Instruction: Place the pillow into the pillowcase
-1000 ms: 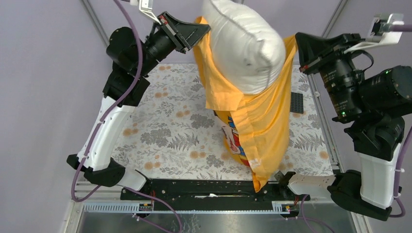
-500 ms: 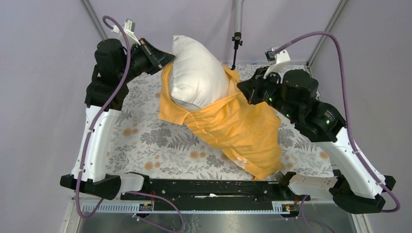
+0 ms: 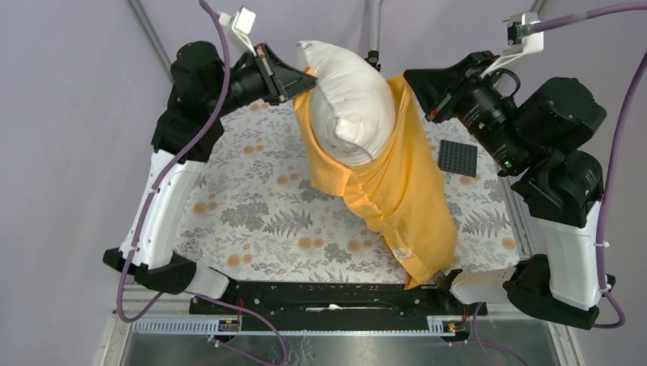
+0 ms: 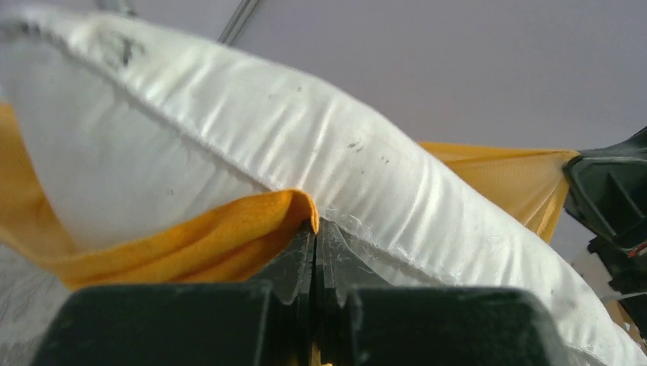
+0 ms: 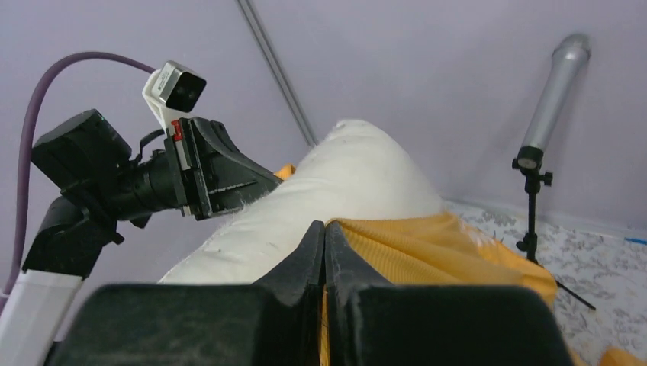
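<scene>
The orange-yellow pillowcase (image 3: 400, 183) hangs lifted between both arms, its lower end trailing to the near right of the table. The white pillow (image 3: 347, 95) sticks out of its open top, its lower part inside. My left gripper (image 3: 299, 78) is shut on the left rim of the pillowcase (image 4: 221, 232), with the pillow (image 4: 252, 145) pressed against it. My right gripper (image 3: 412, 80) is shut on the right rim of the pillowcase (image 5: 427, 244), beside the pillow (image 5: 336, 191). The left gripper (image 5: 263, 183) also shows in the right wrist view.
A floral cloth (image 3: 259, 206) covers the table. A small black studded plate (image 3: 458, 158) lies at the right. A stand with a grey pole (image 5: 543, 130) rises at the table's far edge. A black rail (image 3: 320, 293) runs along the near edge.
Both arms dropped and swung left half a second ago, then rose again. Now the pillowcase hangs upright once more, and the pillow sits a little deeper than a second ago.
</scene>
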Controlling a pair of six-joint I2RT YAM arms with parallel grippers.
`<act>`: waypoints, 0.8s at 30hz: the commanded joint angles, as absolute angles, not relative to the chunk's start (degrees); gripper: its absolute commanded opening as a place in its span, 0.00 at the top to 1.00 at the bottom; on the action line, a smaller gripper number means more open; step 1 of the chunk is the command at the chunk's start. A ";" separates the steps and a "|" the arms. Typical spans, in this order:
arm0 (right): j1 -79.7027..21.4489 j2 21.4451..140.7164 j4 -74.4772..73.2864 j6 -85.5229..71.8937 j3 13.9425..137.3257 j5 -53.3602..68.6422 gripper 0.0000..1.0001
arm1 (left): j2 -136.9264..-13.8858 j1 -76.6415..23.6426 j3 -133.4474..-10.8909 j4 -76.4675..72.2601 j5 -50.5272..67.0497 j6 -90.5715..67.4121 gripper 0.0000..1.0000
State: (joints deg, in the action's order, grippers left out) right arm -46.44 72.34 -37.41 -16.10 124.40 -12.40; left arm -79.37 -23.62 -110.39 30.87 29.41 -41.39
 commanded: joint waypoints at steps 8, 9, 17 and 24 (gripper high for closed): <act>-46.41 69.72 -17.73 -17.78 114.50 -14.55 1.00 | -84.05 -20.41 -139.13 12.71 20.37 -50.83 1.00; -46.41 68.39 -16.74 -17.65 111.61 -15.52 1.00 | -83.15 -20.32 -137.73 10.18 18.44 -51.29 1.00; -46.38 71.08 -18.65 -3.61 126.09 -36.77 1.00 | -90.17 -21.59 -133.70 13.55 27.13 -54.80 1.00; -46.41 72.79 -23.07 -4.58 134.86 -26.71 1.00 | -94.99 -23.04 -141.33 23.19 26.70 -50.74 1.00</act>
